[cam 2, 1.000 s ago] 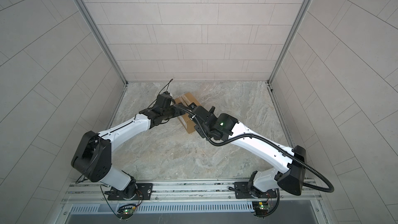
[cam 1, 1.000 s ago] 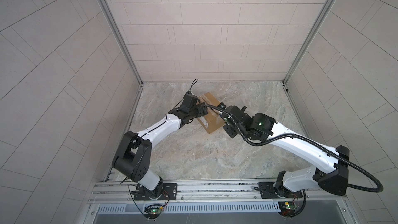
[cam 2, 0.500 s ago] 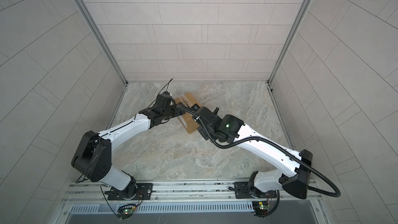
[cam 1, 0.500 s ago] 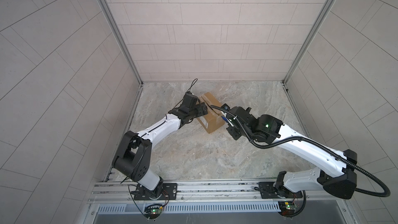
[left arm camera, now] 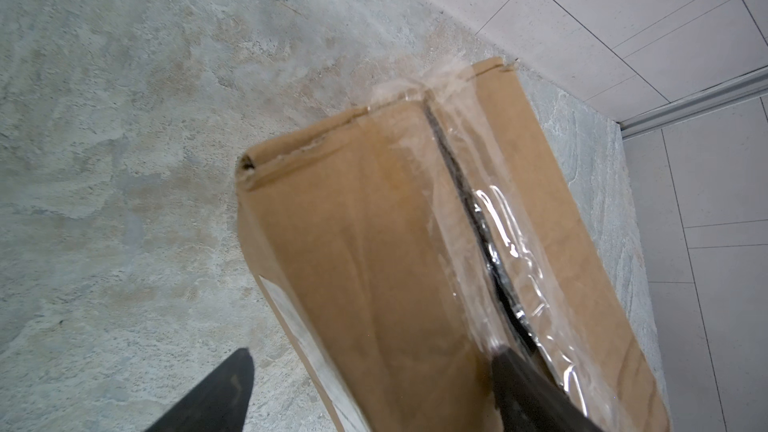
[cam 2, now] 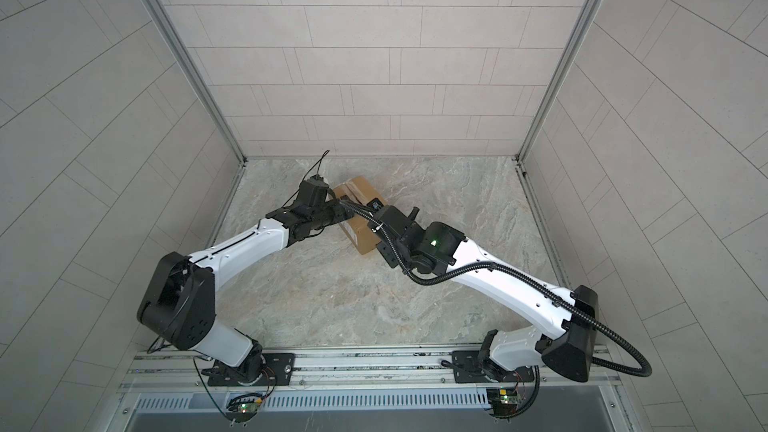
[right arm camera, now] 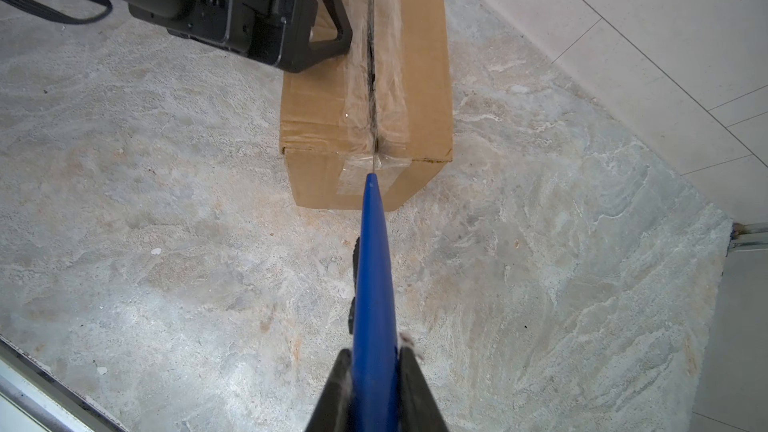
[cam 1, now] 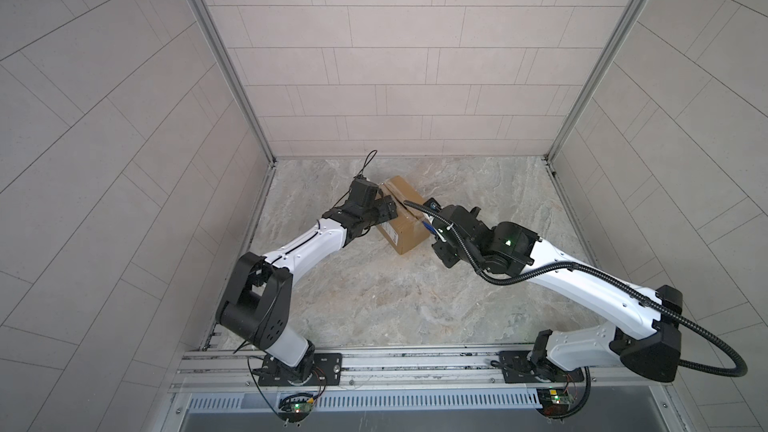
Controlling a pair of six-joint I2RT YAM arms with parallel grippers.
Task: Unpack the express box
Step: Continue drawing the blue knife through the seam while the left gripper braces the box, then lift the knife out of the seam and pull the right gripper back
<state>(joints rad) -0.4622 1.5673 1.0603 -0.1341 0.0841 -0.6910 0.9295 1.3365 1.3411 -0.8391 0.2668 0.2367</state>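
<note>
pale tiled walls [cam 1: 374,56] close in a marbled grey stone floor [cam 1: 374,292] on three sides. toward the back of that floor, a little left of centre in both top views, the small brown cardboard express box [cam 1: 409,230] [cam 2: 365,243] sits flat on the stone, turned at an angle, with the two arms meeting over it. a strip of clear tape [left arm camera: 511,243] runs along its top seam, and a dark slit shows down the middle of the strip. a white shipping label [left arm camera: 299,326] is on one long side (its print is too blurred to read). the left gripper [left arm camera: 372,351] stands spread wide and has hold of nothing. one black finger [left arm camera: 528,388] rests on the box top right at the seam, and the other finger [left arm camera: 216,396] hangs beside the labelled side, over the floor and clear of the cardboard in the wrist view. the right gripper [right arm camera: 374,351] is clamped on the handle of a slim blue utility knife [right arm camera: 374,276]. the knife points straight along the seam line, and its thin blade tip touches the tape at the top edge of the box's near end
</note>
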